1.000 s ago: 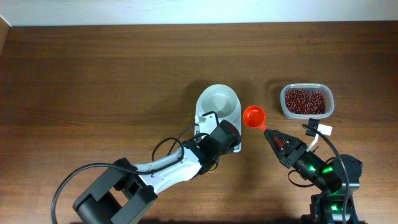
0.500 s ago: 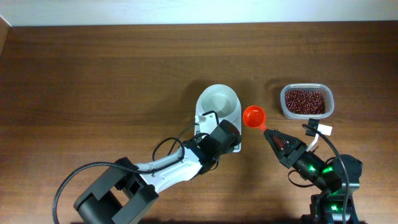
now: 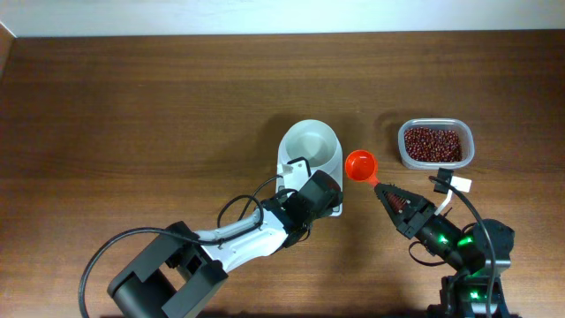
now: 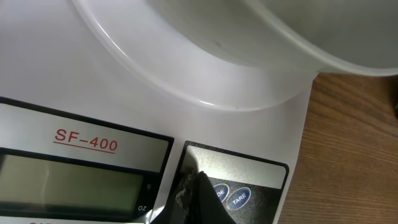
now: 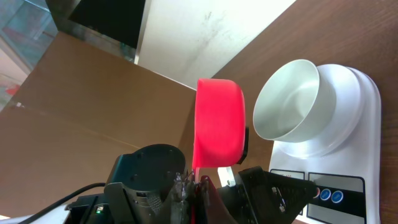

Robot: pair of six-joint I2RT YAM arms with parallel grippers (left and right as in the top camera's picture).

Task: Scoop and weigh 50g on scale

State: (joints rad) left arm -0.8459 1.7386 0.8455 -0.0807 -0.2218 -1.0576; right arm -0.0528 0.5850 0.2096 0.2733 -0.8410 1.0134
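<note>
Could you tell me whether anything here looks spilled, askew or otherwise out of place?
Nothing stands out: the beans sit inside their tub, the bowl sits upright on the scale, and no beans lie on the table.

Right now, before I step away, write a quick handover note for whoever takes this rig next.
Left claw: shut, tip beside the buttons of the scale; display blank.
Right claw: shut on the red scoop, which looks empty, between the bowl and the bean tub.
Done: nothing weighed; bowl empty.
Left: probably switch the scale on, scoop beans, pour to target.
</note>
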